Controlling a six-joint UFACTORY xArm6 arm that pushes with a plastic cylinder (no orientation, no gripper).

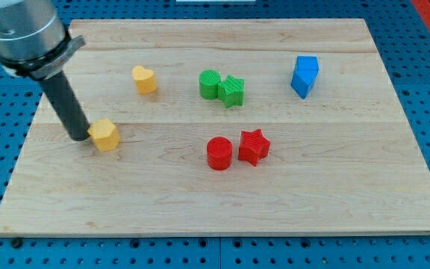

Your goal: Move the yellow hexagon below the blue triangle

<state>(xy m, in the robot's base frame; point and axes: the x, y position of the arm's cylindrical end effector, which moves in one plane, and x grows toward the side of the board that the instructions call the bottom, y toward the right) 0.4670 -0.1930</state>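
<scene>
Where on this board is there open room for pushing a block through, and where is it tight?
Open: the strip along the view's bottom below the red cylinder and red star; the stretch between yellow hexagon and the reds. Tight: green cylinder against green star. My tip touches the hexagon's left.

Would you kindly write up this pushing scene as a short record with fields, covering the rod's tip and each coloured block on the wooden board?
tip: my tip at the view's left, touching the left side of the yellow hexagon block
target: blue triangle block, upper right
other yellow: yellow heart-like block, above the hexagon
green pair: green cylinder block touching green star block, upper centre
red pair: red cylinder block beside red star block, centre
surface: wooden board
</scene>
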